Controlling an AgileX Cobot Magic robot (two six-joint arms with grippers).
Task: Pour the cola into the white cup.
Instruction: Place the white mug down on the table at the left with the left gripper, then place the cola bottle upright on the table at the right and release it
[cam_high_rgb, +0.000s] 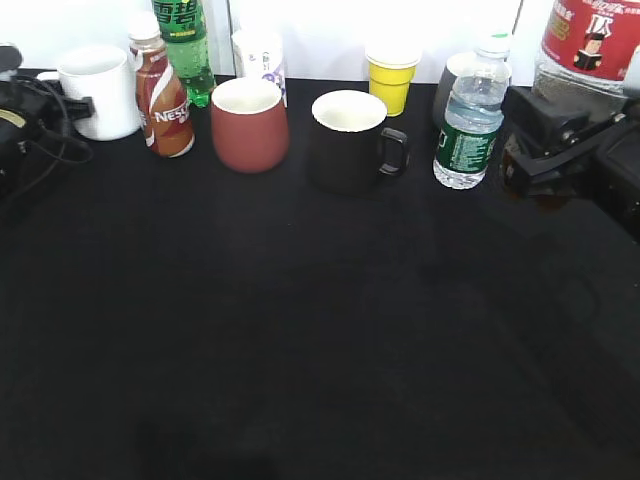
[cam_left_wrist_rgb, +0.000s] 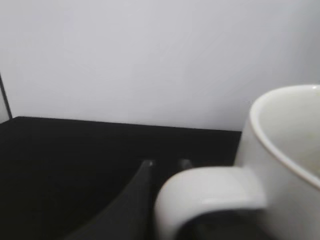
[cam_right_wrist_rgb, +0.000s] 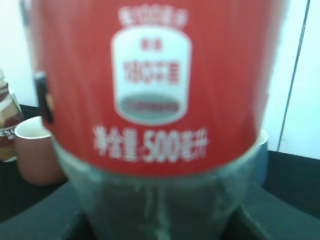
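Near table (cam_high_rgb: 300, 350): bare black cloth, nothing standing on it
Right gripper (cam_high_rgb: 545, 160): at the right edge, around the lower body of the cola (cam_high_rgb: 590, 45); the right wrist view shows the bottle filling the space between the fingers, so the jaws read as clamped on it
Cola position: upright, far right, top cut off by the frame
Cola handling: clear thin plastic, likely gives under squeeze; liquid makes it fairly heavy; smooth and label-wrapped, so slippery; best held on the stiffer body below the label (cam_right_wrist_rgb: 155, 80)
Left gripper (cam_high_rgb: 75, 105): at the handle of the white cup (cam_high_rgb: 100, 90); whether the jaws are apart or closed on the handle I cannot tell
White cup position: far left of the back row, upright, well apart from the cola
White cup handling: stiff ceramic, fragile, moderately heavy
Back row: Nestle bottle (cam_high_rgb: 165, 100), red mug (cam_high_rgb: 250, 122), black mug (cam_high_rgb: 350, 138), water bottle (cam_high_rgb: 470, 115)
Hidden: cola cap and fill level; left fingertips blurred
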